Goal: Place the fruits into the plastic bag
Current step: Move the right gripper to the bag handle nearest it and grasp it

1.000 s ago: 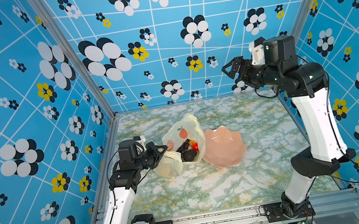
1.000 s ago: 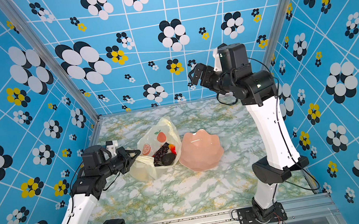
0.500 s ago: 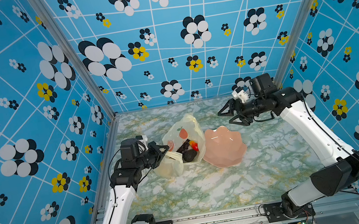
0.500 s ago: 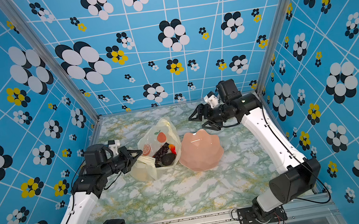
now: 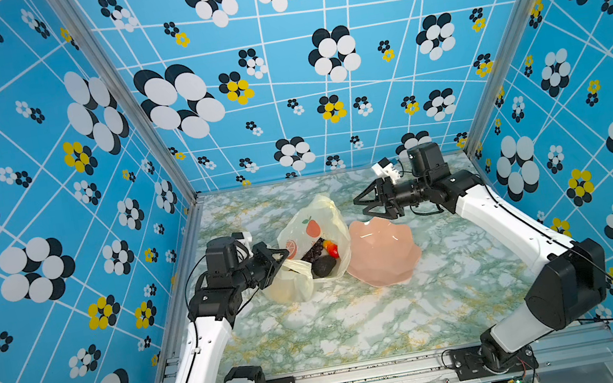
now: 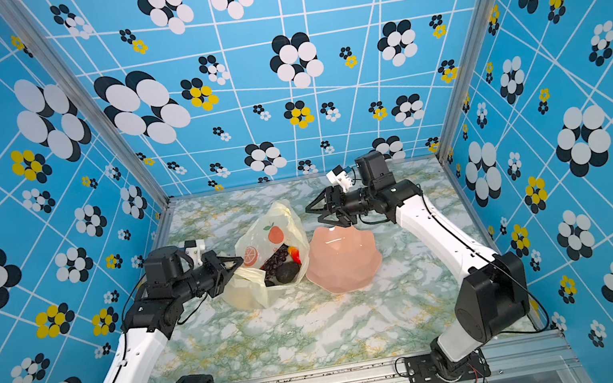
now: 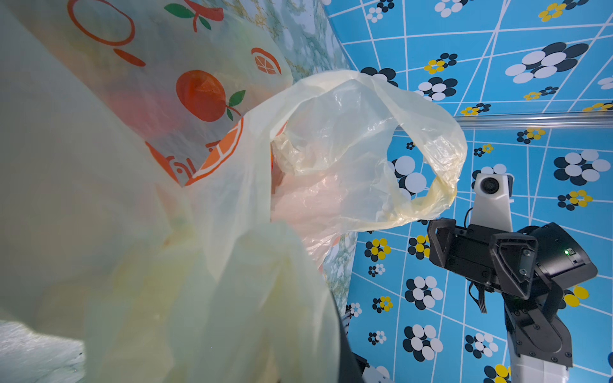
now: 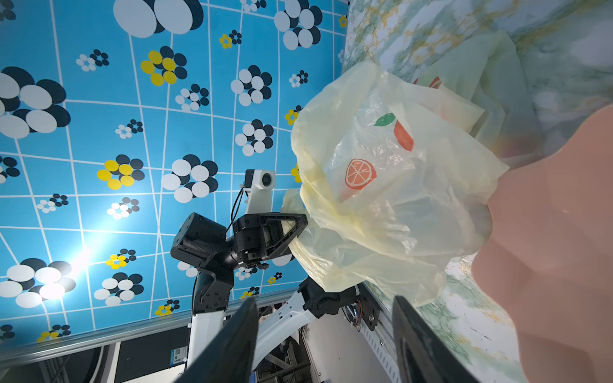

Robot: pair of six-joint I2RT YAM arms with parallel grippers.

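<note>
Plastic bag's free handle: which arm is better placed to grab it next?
Right. The right fingers stand open and empty near that upright handle, while the left fingers are shut on the plastic bag's opposite side.

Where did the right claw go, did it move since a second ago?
Yes. The right claw swung down from high up by the back wall to hover by the far rim of the pink bowl, next to the plastic bag.

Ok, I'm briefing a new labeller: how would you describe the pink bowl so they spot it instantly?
On the marbled table, find the pale-yellow plastic bag near the middle. The pink bowl sits just right of it in both top views. Unlike the thin printed bag, it is plain pink with a scalloped rim.
</note>
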